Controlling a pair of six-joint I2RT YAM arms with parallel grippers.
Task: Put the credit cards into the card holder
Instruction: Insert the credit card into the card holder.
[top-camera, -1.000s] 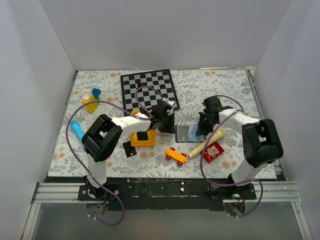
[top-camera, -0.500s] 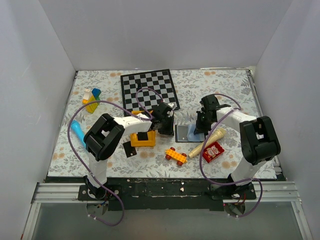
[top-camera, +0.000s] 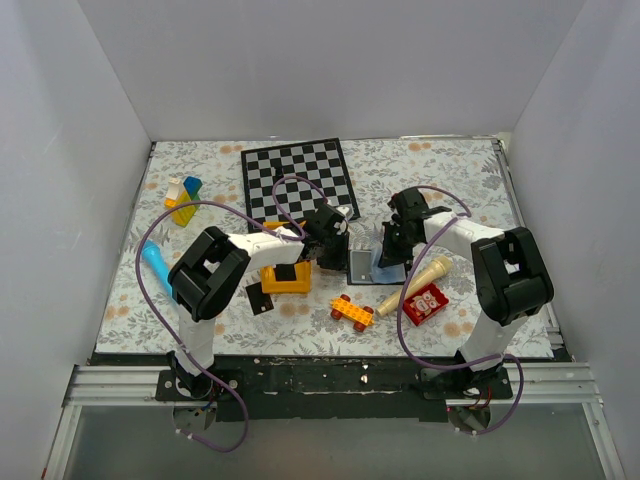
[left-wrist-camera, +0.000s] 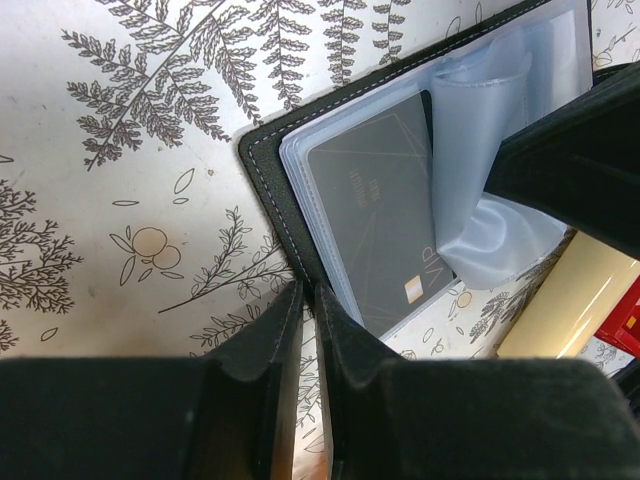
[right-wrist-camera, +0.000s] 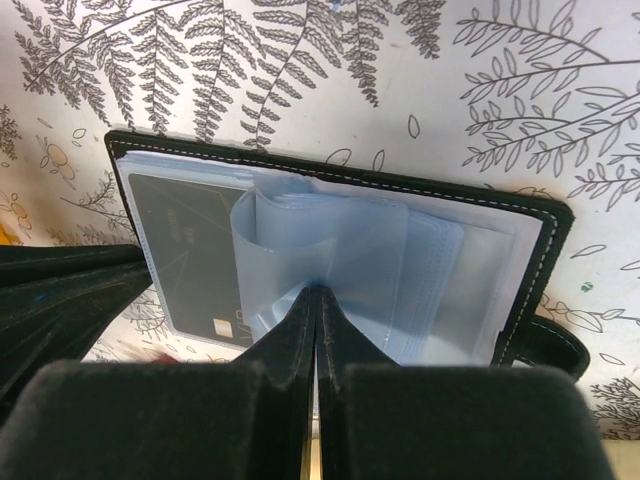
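A black-and-white checkered board (top-camera: 297, 178) lies at 12 o'clock on the floral-patterned surface (top-camera: 440, 170). Stacked coloured plastic blocks (top-camera: 183, 198) sit at 10, a light-blue plastic cylinder (top-camera: 153, 260) at 9, a yellow plastic open tray near centre, an orange brick car (top-camera: 352, 311) at 6, and a cream wooden peg (top-camera: 415, 284) beside a red box (top-camera: 427, 303) at 4.

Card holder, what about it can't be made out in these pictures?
- Print on the card: left wrist view, too small and dim under plastic.
- Pockets behind the clear sleeve: right wrist view, the lifted sleeve clouds them.
- Card holder in the top view: too small, partly under the right arm.
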